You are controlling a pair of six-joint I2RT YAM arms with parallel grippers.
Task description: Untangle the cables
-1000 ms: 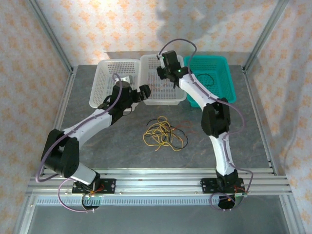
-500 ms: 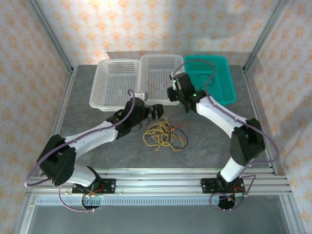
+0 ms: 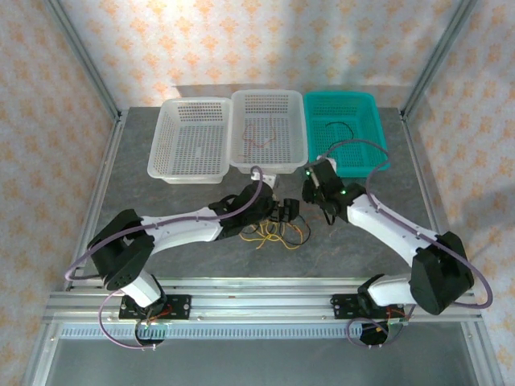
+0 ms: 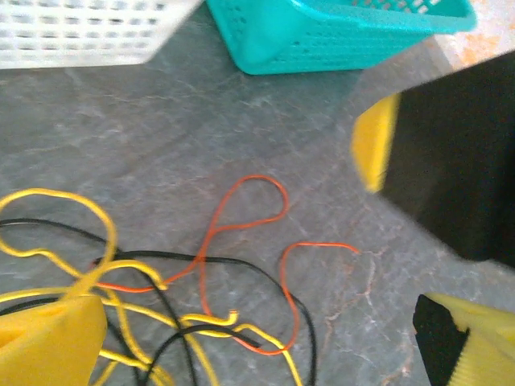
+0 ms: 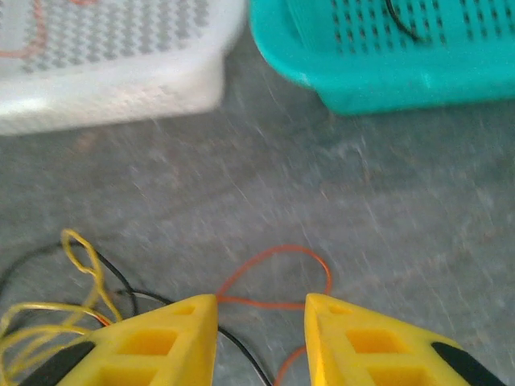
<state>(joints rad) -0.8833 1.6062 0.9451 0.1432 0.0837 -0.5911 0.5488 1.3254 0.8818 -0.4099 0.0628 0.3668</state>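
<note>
Grip choice first: go for the thin orange-red wire (image 4: 241,215), since its loop lies out on the grey stone-pattern table (image 3: 145,193), clear of the knot. Your right gripper (image 5: 259,312) hangs just short of that loop, jaws partly apart with nothing between them. Drop down, pinch a single strand, and check no black strand comes along. Your left gripper (image 4: 261,326) is spread fully wide and empty, low over the knot. I'd use it to pin the thin yellow wire (image 4: 76,229) while the right draws the orange one out slowly, away from the pile. Both grippers sit close together, so mind a clash.

Tangle (image 3: 273,232) lies mid-table, near the baskets. Yellow makes several loose loops, the thin black wire (image 4: 205,261) threads across them, and orange crosses black in places; which lies on top I can't tell. One reddish wire (image 3: 257,133) lies in the middle white perforated plastic basket (image 3: 269,93), and a second black wire (image 3: 342,129) lies in the teal perforated plastic basket (image 3: 380,137).
</note>
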